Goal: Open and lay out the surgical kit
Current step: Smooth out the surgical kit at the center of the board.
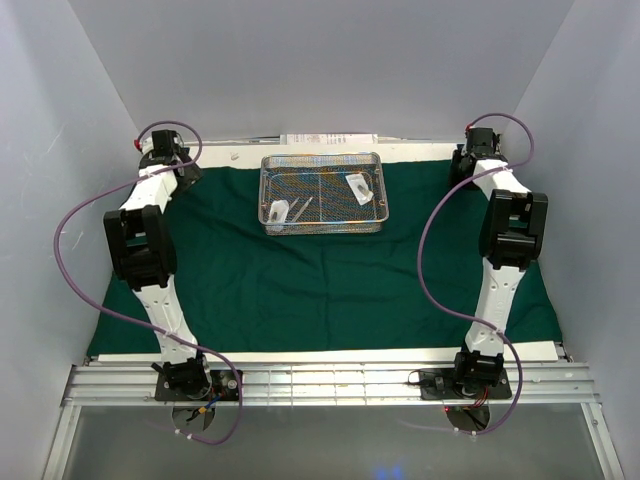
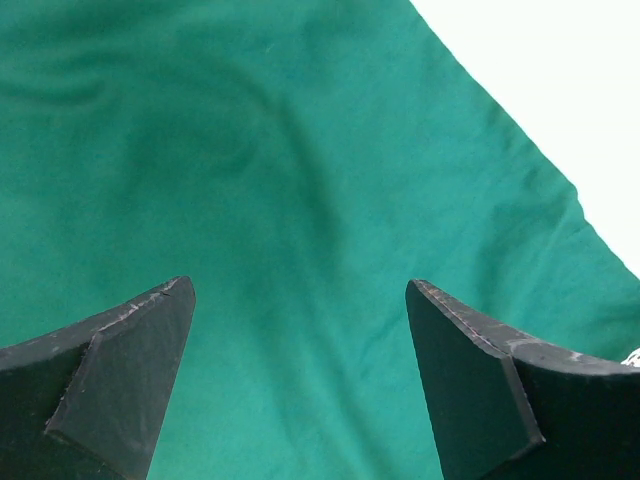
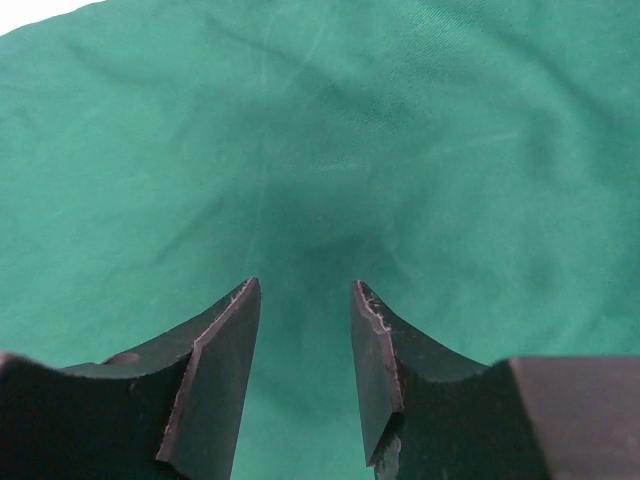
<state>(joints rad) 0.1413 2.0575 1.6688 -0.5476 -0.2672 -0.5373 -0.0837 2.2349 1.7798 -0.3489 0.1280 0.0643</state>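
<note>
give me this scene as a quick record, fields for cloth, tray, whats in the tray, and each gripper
cloth: green cloth spread open and flat
tray: wire-mesh tray on the cloth, far centre
tray contents: white packet and tweezers at its left, second white packet at its right
left gripper: open, empty, over the cloth's far left corner
right gripper: open with a narrower gap, empty, over the cloth's far right corner
</note>
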